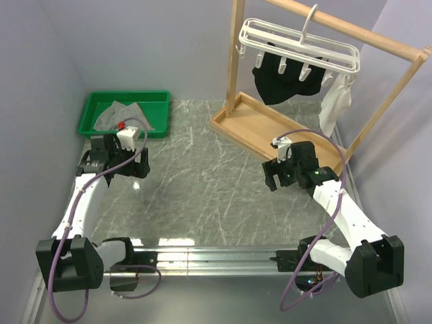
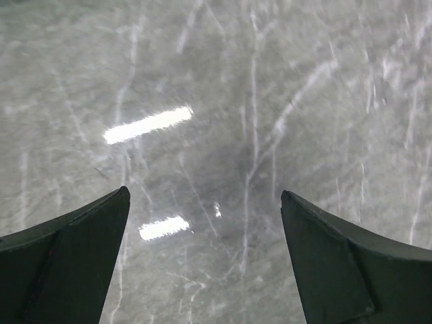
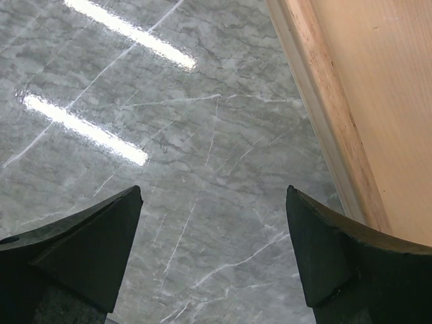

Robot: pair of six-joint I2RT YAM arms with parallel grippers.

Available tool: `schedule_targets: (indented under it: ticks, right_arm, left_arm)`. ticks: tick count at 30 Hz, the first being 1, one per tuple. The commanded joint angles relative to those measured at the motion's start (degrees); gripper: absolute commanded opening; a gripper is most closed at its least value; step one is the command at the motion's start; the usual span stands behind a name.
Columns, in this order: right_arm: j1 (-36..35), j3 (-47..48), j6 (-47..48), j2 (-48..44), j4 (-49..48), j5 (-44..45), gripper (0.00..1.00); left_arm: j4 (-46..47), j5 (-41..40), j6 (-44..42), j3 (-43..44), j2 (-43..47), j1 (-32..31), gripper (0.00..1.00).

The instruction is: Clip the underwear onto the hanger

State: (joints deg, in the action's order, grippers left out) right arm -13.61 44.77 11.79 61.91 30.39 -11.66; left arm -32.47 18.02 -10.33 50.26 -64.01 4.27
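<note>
Grey marble table point(image 1: 202, 182), overhead view: 1 underwear point(image 1: 115, 116) crumpled in 1 green tray point(image 1: 162, 98), far left. 1 hanger point(image 1: 297, 42) on wooden rack point(image 1: 378, 40), far right, carrying 1 black garment point(image 1: 277, 81) and 1 white cloth point(image 1: 334, 104). Underwear likely light, limp, thin; best pinched at an edge.
Left wrist view: left gripper point(image 2: 204, 192) jaws wide, empty, over bare marble.
Right wrist view: right gripper point(image 3: 214, 190) jaws wide, empty, beside rack base.
</note>
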Motion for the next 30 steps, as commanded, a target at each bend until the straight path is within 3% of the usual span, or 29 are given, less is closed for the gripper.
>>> schedule_targets:
  ticks: [1,7,11,20,30]
  right_arm:
    - [0.25,0.49,-0.02,-1.35,-2.27,-0.03,0.94]
    - [0.25,1.45,-0.01,-0.91,-2.27,0.23,0.94]
    - [0.25,2.51,0.25,-0.12,-1.92,0.41,0.94]
    - [0.25,4.53,-0.28,2.95,-1.92,0.23,0.94]
    - [0.16,5.94,-0.28,4.97,-1.56,0.67,0.94]
  left_arm:
    - [4.34,-3.51,3.73,5.89,-1.55,0.21,0.99]
    - [6.28,-3.87,9.27,20.73,-12.35,0.21,0.99]
    - [4.87,-5.01,12.96,36.88,-25.25,0.21,0.99]
    - [3.56,-14.67,14.81,63.87,-51.7,0.12,0.99]
    - [5.31,-22.76,13.85,69.71,-67.12,0.21,0.96]
